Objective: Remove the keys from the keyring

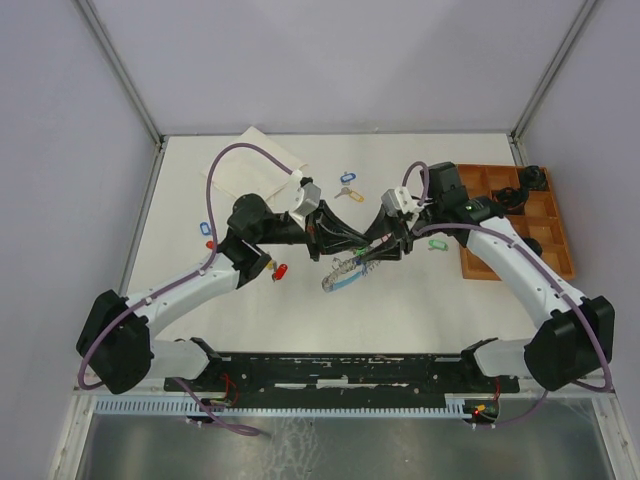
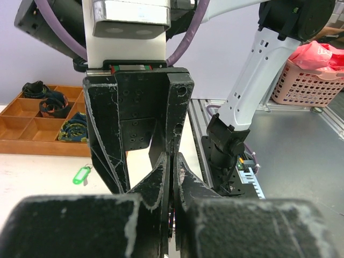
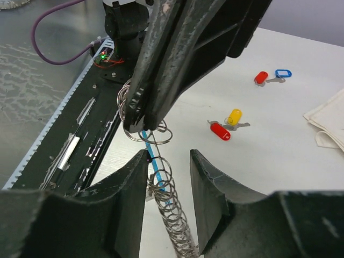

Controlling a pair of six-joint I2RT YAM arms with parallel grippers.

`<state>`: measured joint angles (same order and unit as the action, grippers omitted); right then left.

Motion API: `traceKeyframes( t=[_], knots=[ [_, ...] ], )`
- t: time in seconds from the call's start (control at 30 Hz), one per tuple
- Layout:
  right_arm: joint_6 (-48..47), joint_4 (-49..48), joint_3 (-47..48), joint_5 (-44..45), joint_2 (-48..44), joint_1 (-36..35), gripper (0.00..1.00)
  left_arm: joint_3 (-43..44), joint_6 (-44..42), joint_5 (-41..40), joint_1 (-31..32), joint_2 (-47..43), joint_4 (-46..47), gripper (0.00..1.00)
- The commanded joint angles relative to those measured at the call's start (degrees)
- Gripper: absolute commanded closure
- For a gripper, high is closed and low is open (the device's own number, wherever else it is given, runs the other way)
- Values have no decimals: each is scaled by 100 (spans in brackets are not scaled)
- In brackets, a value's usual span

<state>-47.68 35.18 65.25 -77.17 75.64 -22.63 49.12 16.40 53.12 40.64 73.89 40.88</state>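
Looking across the bench, we see both arms meet at its centre, the orange tray off at three o'clock. The left tool is clenched on the top end of the keyring. We judge this keeps the loop raised and steady for the other side to work on. The right tool stands half parted, one finger on either side of the coiled loop, and we cannot tell whether they touch it. Already off the loop are a red-tagged key at nine o'clock of it, a blue-tagged key at twelve and a green-tagged key at three.
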Motion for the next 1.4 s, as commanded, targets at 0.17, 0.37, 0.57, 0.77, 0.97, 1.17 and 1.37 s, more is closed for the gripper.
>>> traceKeyframes(
  t=[0.17, 0.37, 0.57, 0.77, 0.97, 1.17, 1.37],
  knots=[
    [-3409, 3578, 1177, -540, 608, -56, 55, 316, -32, 197, 35, 29, 464, 97],
    [-6070, 6564, 2108, -674, 1482, 11, 55, 312, -28, 242, 44, 29, 465, 97],
    [-6103, 6571, 2139, -652, 1523, 60, 54, 306, -6, 292, 72, 5, 464, 97],
    [-5850, 6567, 2328, -377, 1581, 163, 53, 295, -6, 278, 94, -15, 464, 97],
    [-5331, 6337, 2628, 274, 1536, 519, 53, 174, -48, 72, 92, -120, 464, 97],
    [-423, 1505, 1335, 1993, 112, 690, 51, -40, -192, -568, 89, -401, 304, 97],
    [64, 1071, 962, 1602, -408, 780, 46, -305, -355, -1327, 142, -740, 77, 97]
  ],
)
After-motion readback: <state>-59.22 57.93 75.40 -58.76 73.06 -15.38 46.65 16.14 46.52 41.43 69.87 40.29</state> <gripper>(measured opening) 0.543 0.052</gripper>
